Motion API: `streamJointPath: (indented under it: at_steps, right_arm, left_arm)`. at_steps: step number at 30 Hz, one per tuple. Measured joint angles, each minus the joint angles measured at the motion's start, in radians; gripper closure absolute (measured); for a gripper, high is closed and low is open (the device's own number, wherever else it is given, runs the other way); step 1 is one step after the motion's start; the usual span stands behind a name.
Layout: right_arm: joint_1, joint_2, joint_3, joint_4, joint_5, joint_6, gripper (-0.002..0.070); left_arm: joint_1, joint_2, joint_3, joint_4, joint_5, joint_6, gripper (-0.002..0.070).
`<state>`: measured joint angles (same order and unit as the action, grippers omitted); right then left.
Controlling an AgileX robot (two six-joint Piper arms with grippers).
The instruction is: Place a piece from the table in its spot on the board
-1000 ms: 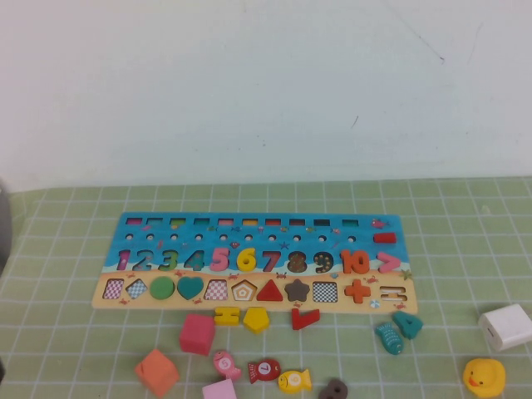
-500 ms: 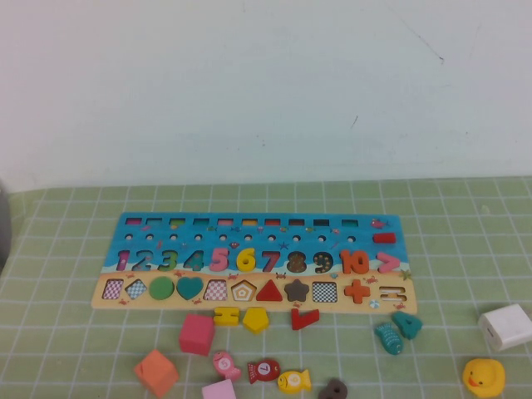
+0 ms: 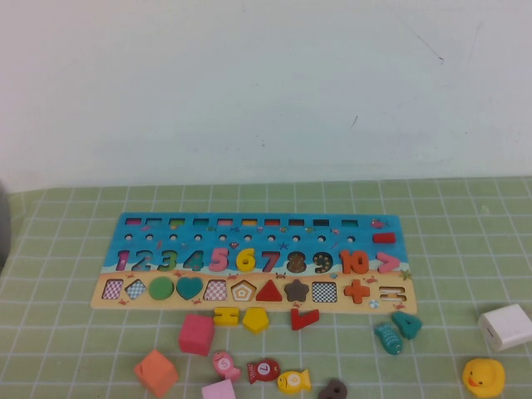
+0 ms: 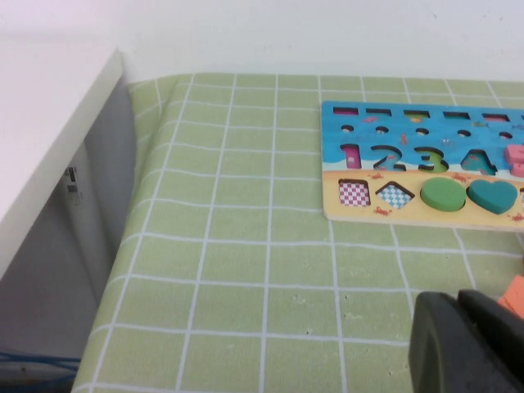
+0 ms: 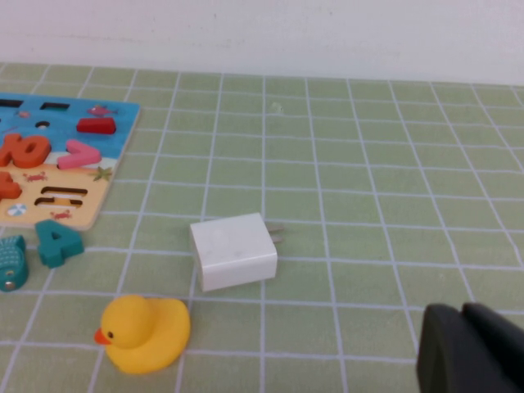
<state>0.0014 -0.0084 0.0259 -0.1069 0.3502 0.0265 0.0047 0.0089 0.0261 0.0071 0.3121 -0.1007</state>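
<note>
The blue and tan puzzle board lies mid-table with a few numbers and several shapes seated. Loose pieces lie along its near edge: a pink block, an orange block, a yellow equals sign, a yellow pentagon, a red angle piece and a teal 4. Neither gripper shows in the high view. My left gripper is shut and empty above the cloth near the board's left end. My right gripper is shut and empty, right of the board.
A white charger and a yellow duck sit at the right front. Small fish pieces and a brown ring lie near the front edge. A white shelf stands off the table's left edge.
</note>
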Motion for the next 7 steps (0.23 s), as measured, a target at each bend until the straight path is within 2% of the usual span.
streamJointPath:
  at_steps: [7]
  right_arm:
    - [0.000,0.000,0.000,0.000,0.000,0.000,0.0676]
  left_arm:
    - [0.000,-0.017,0.000,0.000,0.000,0.000,0.0676]
